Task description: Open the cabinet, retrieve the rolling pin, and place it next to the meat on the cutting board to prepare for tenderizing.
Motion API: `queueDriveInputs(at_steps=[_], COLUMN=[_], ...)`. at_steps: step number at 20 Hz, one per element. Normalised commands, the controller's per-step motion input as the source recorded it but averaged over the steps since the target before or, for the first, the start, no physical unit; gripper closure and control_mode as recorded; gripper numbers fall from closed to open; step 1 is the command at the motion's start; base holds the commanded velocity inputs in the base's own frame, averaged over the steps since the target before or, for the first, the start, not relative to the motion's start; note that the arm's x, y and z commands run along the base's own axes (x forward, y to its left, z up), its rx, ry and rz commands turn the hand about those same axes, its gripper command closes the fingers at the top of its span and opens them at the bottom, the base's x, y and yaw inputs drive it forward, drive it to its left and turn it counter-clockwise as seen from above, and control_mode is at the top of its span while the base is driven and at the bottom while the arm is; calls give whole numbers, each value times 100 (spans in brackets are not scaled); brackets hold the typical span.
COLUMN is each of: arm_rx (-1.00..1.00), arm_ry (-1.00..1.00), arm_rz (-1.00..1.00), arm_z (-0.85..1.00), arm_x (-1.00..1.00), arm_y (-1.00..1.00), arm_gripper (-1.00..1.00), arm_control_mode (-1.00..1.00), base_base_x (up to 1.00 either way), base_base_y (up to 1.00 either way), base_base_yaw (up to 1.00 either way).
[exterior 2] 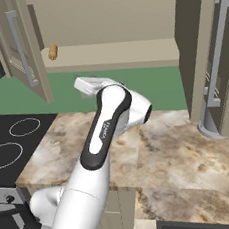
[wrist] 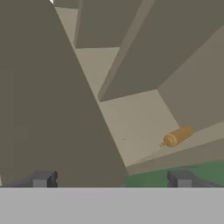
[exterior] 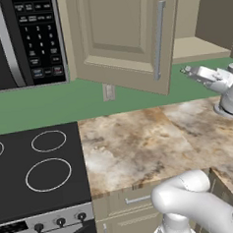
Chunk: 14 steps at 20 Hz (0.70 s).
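The cabinet (exterior 2: 111,21) stands open, its left door (exterior: 122,34) and right door (exterior 2: 207,50) both swung out. On its lower shelf lies the rolling pin (wrist: 177,136), a light tan cylinder whose end shows near the shelf's left side (exterior 2: 53,52). My gripper (wrist: 111,181) is open with nothing between its fingers. It hangs in front of the green wall, just below the shelf edge (exterior 2: 82,83), right of the left door (exterior: 188,71). The pin lies ahead of it and to the right in the hand view. The meat and the cutting board are out of view.
A black microwave (exterior: 24,41) hangs left of the cabinet, above a black stove top (exterior: 38,168). The marbled counter (exterior: 140,141) runs below, with a beige drawer front (exterior: 136,200) under its edge. A grey round base (exterior 2: 208,126) stands on the counter by the right door.
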Motion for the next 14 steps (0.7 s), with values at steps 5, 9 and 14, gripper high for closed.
queueDriveInputs(at_steps=[5, 9, 14], arm_rx=[0, 0, -2], arm_ry=[3, 4, 1], arm_rz=[18, 12, 9], arm_z=[-1, 0, 0], arm_x=[12, 6, 0], arm_y=[36, 51, 63], arm_gripper=[-100, -100, -100], arm_control_mode=[-100, -100, -100], base_base_x=[0, 0, 0], base_base_y=[0, 0, 0], base_base_yaw=[0, 0, 0])
